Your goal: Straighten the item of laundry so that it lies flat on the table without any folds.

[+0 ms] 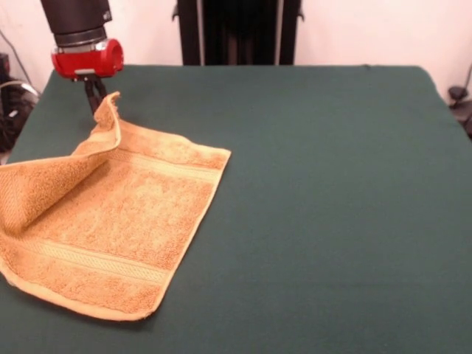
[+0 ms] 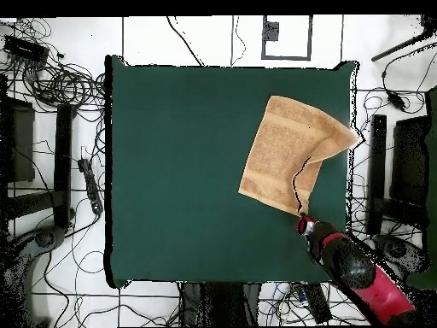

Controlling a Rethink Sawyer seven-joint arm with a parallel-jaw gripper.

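Note:
The item of laundry (image 1: 125, 228) is a golden-orange terry towel with paler woven bands, lying near the left side of the dark green table (image 1: 332, 184). Its far corner is lifted off the cloth, and its left part is folded over on itself. My gripper (image 1: 97, 102) hangs from the red wrist at the top left, shut on that raised corner. In the overhead view the towel (image 2: 286, 149) lies at the table's (image 2: 188, 171) right side, with a flap reaching the right edge. There the gripper (image 2: 302, 220) sits at the towel's lower corner.
A black stand (image 1: 240, 33) rises behind the table's far edge. Cables (image 2: 60, 81) and dark equipment (image 2: 410, 162) lie on the floor around the table. The towel is close to the table's side edge.

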